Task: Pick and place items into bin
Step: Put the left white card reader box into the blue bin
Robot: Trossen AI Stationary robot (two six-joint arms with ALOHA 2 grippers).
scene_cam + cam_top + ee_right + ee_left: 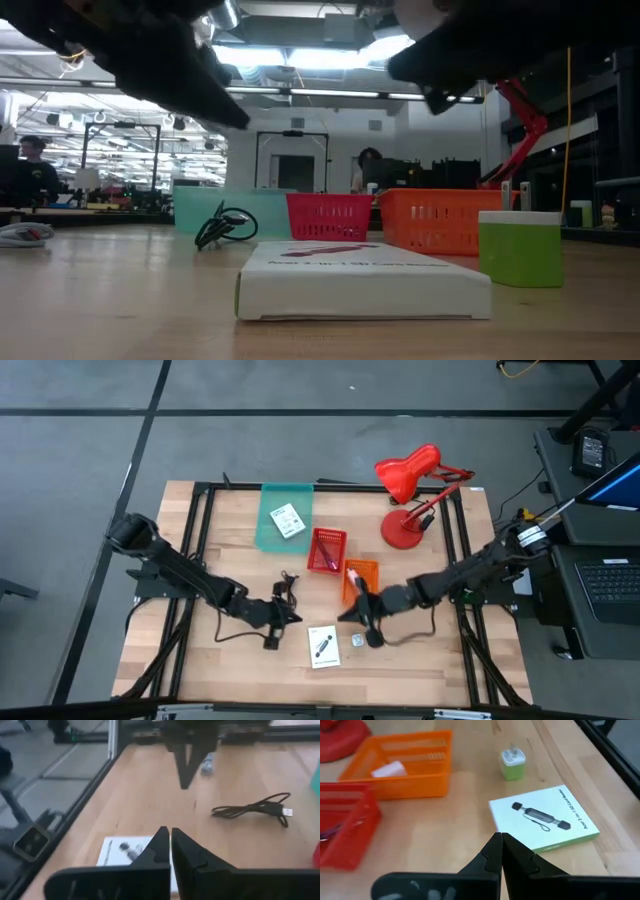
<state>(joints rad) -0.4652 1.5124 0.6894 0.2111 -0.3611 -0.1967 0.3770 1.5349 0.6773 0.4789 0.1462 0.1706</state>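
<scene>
The white box [324,646] lay flat near the table's front edge, between the two grippers, and it looked light, stiff and smooth-faced, so a pinch across its narrow sides or a raised edge would likely serve better than a press on its flat top. The small green-and-white charger [512,763] stood just beside it, looking hard and blocky enough to grip by its flat sides, while the black cable [252,809] further back looked limp and best taken at its bunched middle. The left gripper [501,841] hovered just off the box's back-left corner with fingers together on nothing, the right gripper [170,836] likewise shut and empty above the box, and the orange bin [400,765], red bin [327,549] and teal tray [284,515] sat behind.
</scene>
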